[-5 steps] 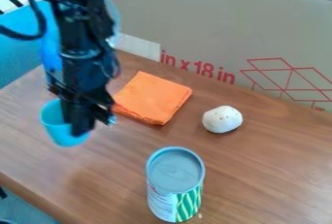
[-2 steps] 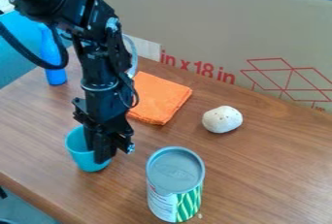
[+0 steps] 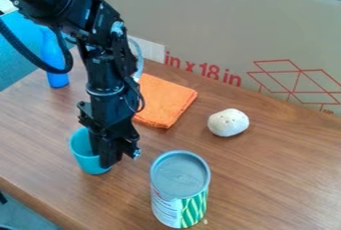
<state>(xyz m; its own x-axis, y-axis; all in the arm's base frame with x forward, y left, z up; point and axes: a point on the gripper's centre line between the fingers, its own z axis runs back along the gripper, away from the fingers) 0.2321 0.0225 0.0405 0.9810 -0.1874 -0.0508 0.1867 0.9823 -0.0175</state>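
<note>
my black two-finger gripper (image 3: 109, 160) is pinching a round turquoise plastic cup (image 3: 83, 156) by one side; imo that off-centre grip could let it twist loose.

The cup (image 3: 85, 158) is left of the can (image 3: 180, 186), the cloth (image 3: 166, 100) behind.

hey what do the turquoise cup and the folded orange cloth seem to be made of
The turquoise cup looks like smooth plastic, going by its even, solid colour, though silicone is possible. The orange cloth seems to be soft, matte fabric, judging by its layered folds and lack of shine; I can't tell which fibre.
</note>
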